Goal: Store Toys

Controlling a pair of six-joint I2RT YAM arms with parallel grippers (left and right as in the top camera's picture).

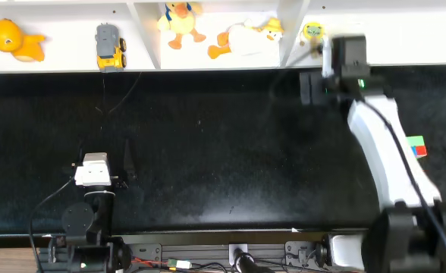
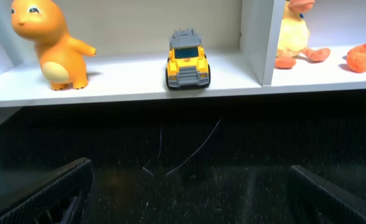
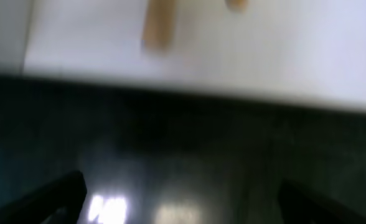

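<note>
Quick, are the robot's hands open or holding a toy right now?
Left gripper: open, holding nothing.
Right gripper: open, holding nothing.

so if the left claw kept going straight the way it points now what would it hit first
Most likely the yellow and grey toy truck on the white shelf, dead ahead of the left claw; if it runs low, the shelf's front edge comes first.

Orange figure point(image 1: 14, 39), yellow truck point(image 1: 110, 47), duck plush point(image 1: 181, 21), perhaps green toy point(image 1: 312, 32), all shelved
</note>
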